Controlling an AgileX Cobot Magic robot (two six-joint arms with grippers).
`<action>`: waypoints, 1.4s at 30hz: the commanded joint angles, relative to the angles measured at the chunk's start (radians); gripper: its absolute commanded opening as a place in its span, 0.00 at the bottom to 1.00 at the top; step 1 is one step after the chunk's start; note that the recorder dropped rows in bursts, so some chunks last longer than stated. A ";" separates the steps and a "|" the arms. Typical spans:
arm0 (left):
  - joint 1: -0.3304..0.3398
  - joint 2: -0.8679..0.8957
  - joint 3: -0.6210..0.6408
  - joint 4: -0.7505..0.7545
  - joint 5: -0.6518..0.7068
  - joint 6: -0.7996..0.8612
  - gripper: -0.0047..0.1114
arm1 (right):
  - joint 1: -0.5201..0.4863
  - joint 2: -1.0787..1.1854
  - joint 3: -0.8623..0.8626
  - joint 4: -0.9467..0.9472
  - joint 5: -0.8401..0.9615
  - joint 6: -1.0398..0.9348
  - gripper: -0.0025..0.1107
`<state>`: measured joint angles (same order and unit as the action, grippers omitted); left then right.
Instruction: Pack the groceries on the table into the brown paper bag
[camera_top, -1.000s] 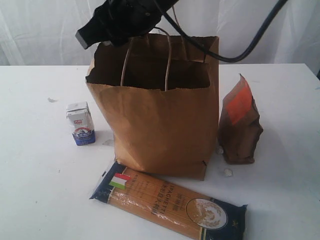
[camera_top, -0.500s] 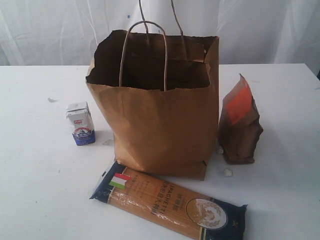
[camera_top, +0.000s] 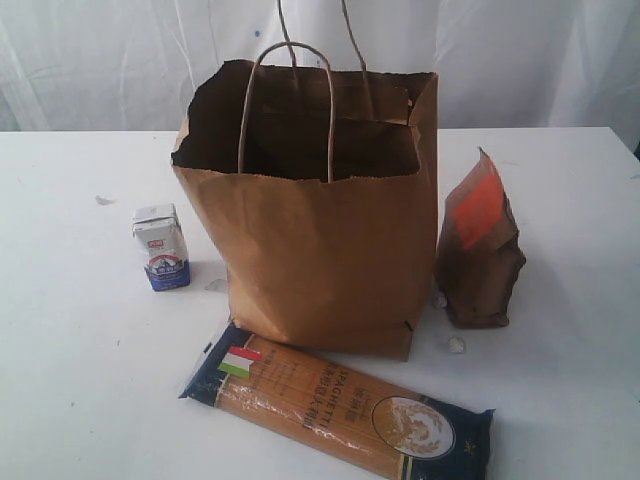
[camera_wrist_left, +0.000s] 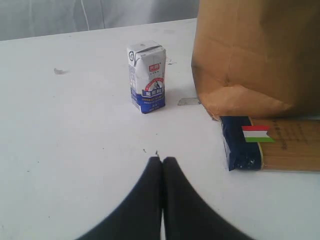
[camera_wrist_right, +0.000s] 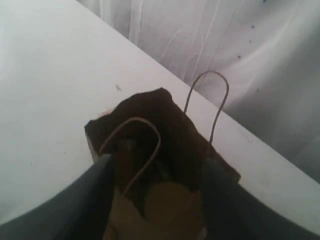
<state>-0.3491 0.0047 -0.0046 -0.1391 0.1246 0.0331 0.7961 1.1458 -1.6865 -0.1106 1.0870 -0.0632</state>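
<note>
**Three groceries outside the bag**

On the white table (camera_top: 80, 400), before a pale curtain (camera_top: 520, 60), the brown paper bag (camera_top: 320, 260) stands open at the centre of the exterior view. It is creased kraft paper, with its twisted handles upright. The small milk carton (camera_top: 161, 247) stands at centre left, apart from the bag. The long spaghetti pack (camera_top: 330, 405) lies flat along the bottom, just beside the bag's base. The brown-orange pouch (camera_top: 480, 250) stands at right.

We see the left gripper (camera_wrist_left: 162, 162) pressed closed and empty, low over the table, facing the carton. The right gripper (camera_wrist_right: 157, 161) hangs above the bag's mouth, fingers parted around nothing.

We judge the brown-orange pouch is next. We should bring the right jaws to it first, pinch its sides, lift above the rim and miss the handles. The glossy pack is long and may need tilting in.
</note>
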 joint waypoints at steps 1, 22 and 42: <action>0.001 -0.005 0.005 -0.002 0.002 -0.007 0.04 | -0.011 -0.146 0.185 -0.003 0.029 0.000 0.46; 0.001 -0.005 0.005 -0.002 0.002 -0.007 0.04 | -0.027 -0.114 0.946 -0.178 -0.232 0.383 0.46; 0.001 -0.005 0.005 -0.002 0.002 -0.007 0.04 | -0.316 0.376 0.946 -0.009 -0.574 0.352 0.43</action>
<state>-0.3491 0.0047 -0.0046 -0.1391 0.1246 0.0331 0.4990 1.4868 -0.7458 -0.1261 0.5513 0.3042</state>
